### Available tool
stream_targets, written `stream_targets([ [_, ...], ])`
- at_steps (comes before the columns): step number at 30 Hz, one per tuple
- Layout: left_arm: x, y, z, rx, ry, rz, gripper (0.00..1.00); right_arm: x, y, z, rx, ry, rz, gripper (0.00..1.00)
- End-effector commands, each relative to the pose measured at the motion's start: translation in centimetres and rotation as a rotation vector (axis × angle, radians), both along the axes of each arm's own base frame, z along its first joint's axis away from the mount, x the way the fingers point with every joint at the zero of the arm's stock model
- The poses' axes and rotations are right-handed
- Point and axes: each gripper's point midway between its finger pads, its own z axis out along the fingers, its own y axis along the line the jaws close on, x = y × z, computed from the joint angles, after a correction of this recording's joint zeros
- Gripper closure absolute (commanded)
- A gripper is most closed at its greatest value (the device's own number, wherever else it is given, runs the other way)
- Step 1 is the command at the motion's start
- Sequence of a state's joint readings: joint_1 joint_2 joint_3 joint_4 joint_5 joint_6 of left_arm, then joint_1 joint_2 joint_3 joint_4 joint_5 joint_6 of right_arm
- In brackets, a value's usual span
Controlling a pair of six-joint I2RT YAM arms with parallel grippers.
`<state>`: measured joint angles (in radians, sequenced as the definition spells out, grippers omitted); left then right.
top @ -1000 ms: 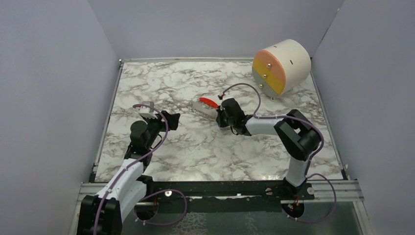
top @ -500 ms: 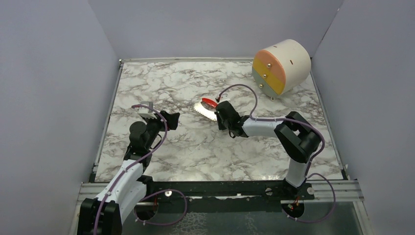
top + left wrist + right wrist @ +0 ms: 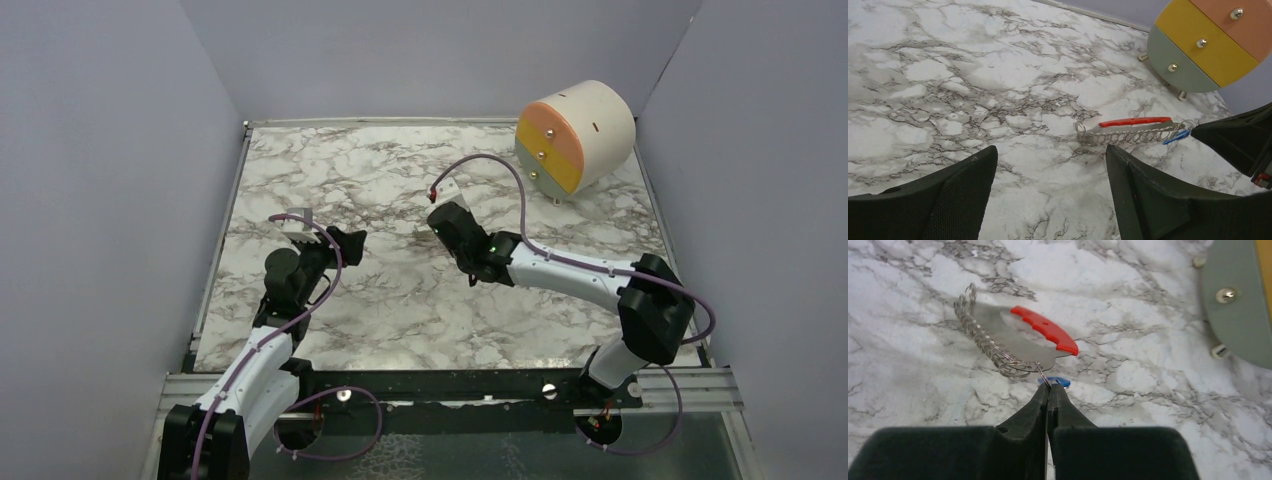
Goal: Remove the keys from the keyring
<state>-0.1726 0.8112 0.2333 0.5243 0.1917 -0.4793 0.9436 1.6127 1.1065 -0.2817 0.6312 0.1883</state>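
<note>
Right hand [image 3: 1049,390]: fingers pressed fully together, tips meeting at the end of the keyring [image 3: 993,347] where a small wire loop and the keys [image 3: 1057,382] sit. The keys are one tiny blue-and-silver tag, just beyond the tips; judgement: the pinch is set at the tag's attachment so the tag can be drawn off while the band stays behind. Whether the tag or the loop is actually between the pads cannot be told; the tips cover the contact point.

Keyring hangs from the right hand above the counter [image 3: 923,405] near its middle, coiled edge toward the left, red part [image 3: 1045,330] along the far side, tag end pointing at the right hand. The band is up off the marble, though its underside is not visible.

Left hand [image 3: 1050,150]: jaws wide, holding nothing, hovering over bare counter well apart from the keyring, with the band mostly beyond its right finger. Judgement: it is staged to come in and pin or grip the band as an anchor for the pull.

Hidden or unclear: in the top view the right hand and its cable cover the keyring entirely, so neither band nor tag shows there. How the tag is threaded on the loop is too small to make out. The drawer cylinder [image 3: 575,135] stands at the far right corner, cut off in both wrist views, clear of the work.
</note>
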Motion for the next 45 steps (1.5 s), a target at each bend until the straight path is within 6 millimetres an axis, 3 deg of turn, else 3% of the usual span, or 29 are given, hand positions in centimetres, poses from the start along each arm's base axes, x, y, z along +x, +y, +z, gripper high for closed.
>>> stream_targets([
  [1, 0.1, 0.0, 1.1, -0.017, -0.043, 0.007, 0.22, 1.2, -2.2, 3.6, -0.111, -0.123, -0.061, 0.99],
  [4, 0.1, -0.1, 1.8, -0.037, -0.058, 0.007, 0.34, 1.8, -1.8, 5.3, -0.100, -0.189, -0.049, 0.99],
  [7, 0.1, -0.3, 2.6, -0.053, -0.079, -0.004, 0.53, 2.2, -1.5, 7.2, -0.096, -0.260, -0.021, 0.99],
  [10, 0.3, -0.9, 4.4, -0.067, -0.117, -0.035, 0.63, 2.4, -1.1, 9.7, -0.065, -0.347, 0.008, 0.99],
  [13, 0.5, -1.7, 6.8, -0.069, -0.169, -0.077, 0.68, 2.1, -0.4, 12.8, 0.011, -0.429, 0.066, 0.99],
  [17, 0.5, -2.8, 10.3, -0.064, -0.244, -0.141, 0.66, 0.5, 1.1, 17.1, 0.171, -0.524, 0.209, 0.99],
  [20, 0.4, -3.8, 12.5, -0.047, -0.293, -0.194, 0.68, -0.9, 2.4, 19.0, 0.257, -0.551, 0.326, 0.99],
  [23, 0.2, -5.1, 13.7, -0.028, -0.321, -0.264, 0.74, -1.9, 3.5, 19.7, 0.303, -0.547, 0.402, 0.99],
  [31, -1.5, -9.4, 15.2, -0.009, -0.355, -0.473, 0.77, -3.9, 4.5, 19.5, 0.347, -0.524, 0.526, 0.99],
  [35, -3.4, -12.3, 17.2, 0.015, -0.431, -0.572, 0.75, -3.9, 4.7, 19.2, 0.342, -0.509, 0.538, 0.99],
  [38, -3.6, -13.3, 17.9, 0.042, -0.471, -0.587, 0.72, -4.0, 4.8, 19.3, 0.345, -0.506, 0.541, 0.99],
  [45, -4.0, -14.8, 16.6, 0.103, -0.490, -0.651, 0.62, -4.3, 5.0, 18.9, 0.349, -0.487, 0.558, 0.99],
])
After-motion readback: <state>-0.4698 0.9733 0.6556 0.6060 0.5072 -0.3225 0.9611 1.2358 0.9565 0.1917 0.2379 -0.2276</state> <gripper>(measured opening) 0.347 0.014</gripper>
